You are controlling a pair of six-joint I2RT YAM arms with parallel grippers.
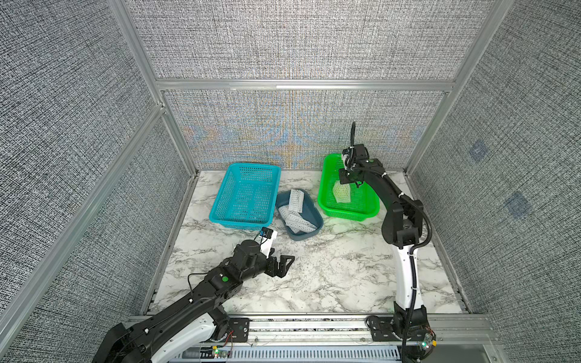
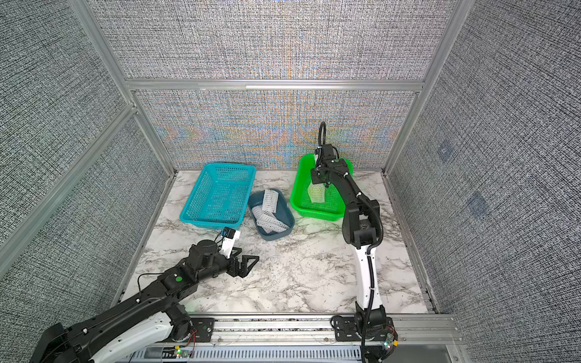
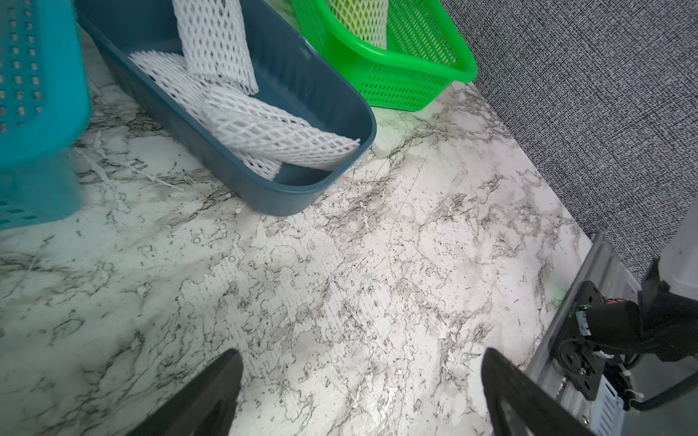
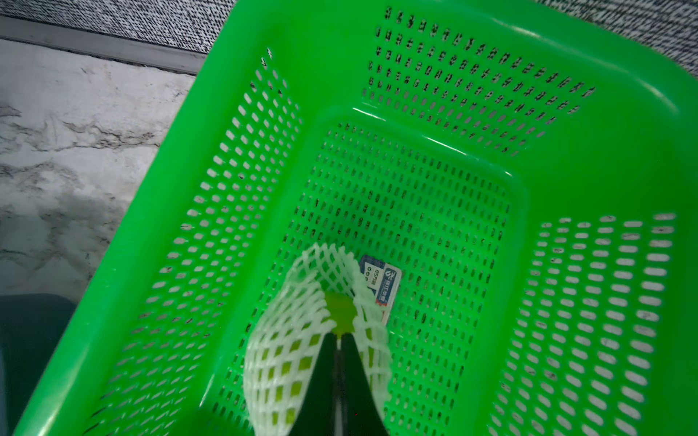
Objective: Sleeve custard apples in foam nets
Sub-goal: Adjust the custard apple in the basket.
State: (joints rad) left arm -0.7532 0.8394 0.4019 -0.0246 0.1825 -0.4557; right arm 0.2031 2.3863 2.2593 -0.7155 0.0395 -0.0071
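We start at the right pincer. Its two black fingers are pressed together with only a thin line between them. We cannot tell if a thread of net is caught in there. The tips poke into the open end of a white foam net, and the net spreads out on both sides of the fingers. Right at the tips we see the custard apple, a small yellow-green fruit sitting inside that net. More of its skin shows through the diamond holes. Just past the net, and partly under it, a small blue and white label lies on the floor of the green basket. The basket's holey walls rise all around this pincer, so the pincer, net and fruit are all inside it. Outside the basket is the marble table. Well away from the right pincer, the left pincer hangs over bare table, its fingers spread wide and holding nothing. Ahead of it is a dark blue tray with spare foam nets piled in it. In both top views the tray sits between the green basket and a turquoise basket, just beside the turquoise one.
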